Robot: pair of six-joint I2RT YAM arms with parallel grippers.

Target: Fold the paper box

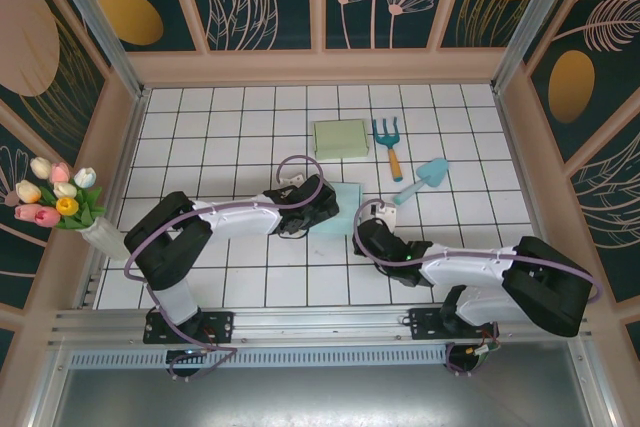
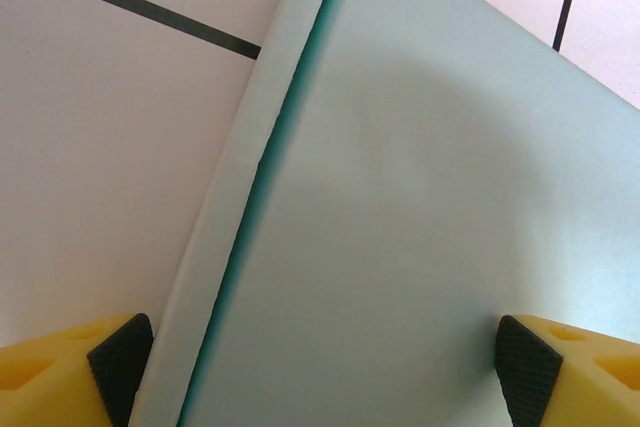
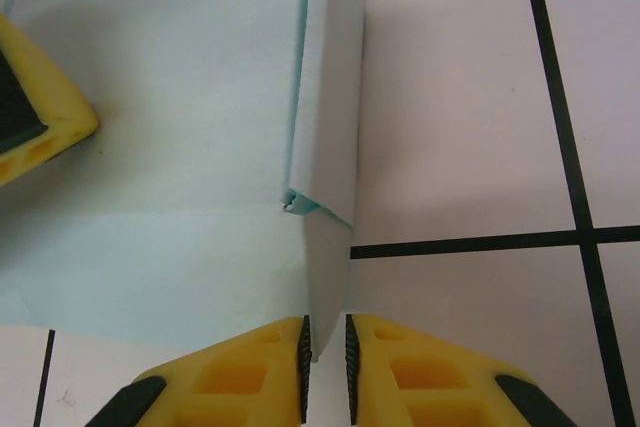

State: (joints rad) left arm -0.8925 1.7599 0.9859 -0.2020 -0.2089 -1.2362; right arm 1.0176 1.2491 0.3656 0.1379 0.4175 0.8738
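Here the paper box (image 1: pixel 338 209) lies flat on the counter (image 1: pixel 250 127) at frame centre. The left jaws straddle it wide, likely steadying it, while the right jaws are closing around its side flap (image 3: pixel 330 97), probably to fold it up.

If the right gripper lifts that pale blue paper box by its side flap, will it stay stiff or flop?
Probably floppy: the paper box looks like a thin, creased sheet lying flat, so it would likely bend at the folds. It is likely light too. The right gripper is closing on just the side flap, whose corner looks slightly nicked, so it may tear.
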